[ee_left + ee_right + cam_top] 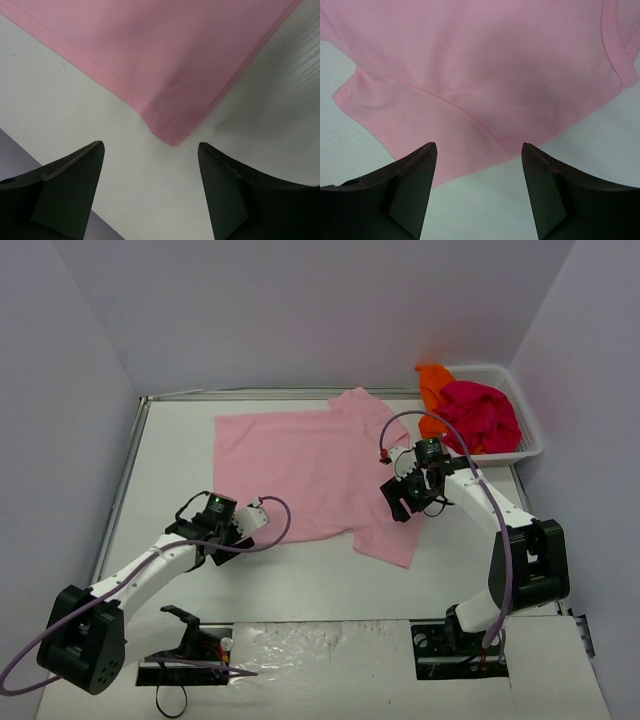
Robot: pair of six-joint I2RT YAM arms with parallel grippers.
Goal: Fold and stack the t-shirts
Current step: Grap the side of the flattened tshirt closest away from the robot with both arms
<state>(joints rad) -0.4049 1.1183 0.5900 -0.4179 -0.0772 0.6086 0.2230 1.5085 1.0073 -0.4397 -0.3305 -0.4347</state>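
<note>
A light pink t-shirt (pixel 300 465) lies spread flat on the white table. My left gripper (pixel 228 535) is open and empty just off the shirt's near left corner (pixel 172 135), not touching it. My right gripper (pixel 405 502) is open and empty over the shirt's right side; its view shows the sleeve and shoulder edge (pixel 470 100) just ahead of the fingers. A magenta-red t-shirt (pixel 482 415) and an orange t-shirt (pixel 433 385) lie crumpled in the basket.
A white mesh basket (pixel 527 435) stands at the back right. The table's raised left rim (pixel 128 470) and back rim border the work area. Bare white table (pixel 300 580) lies near the arm bases.
</note>
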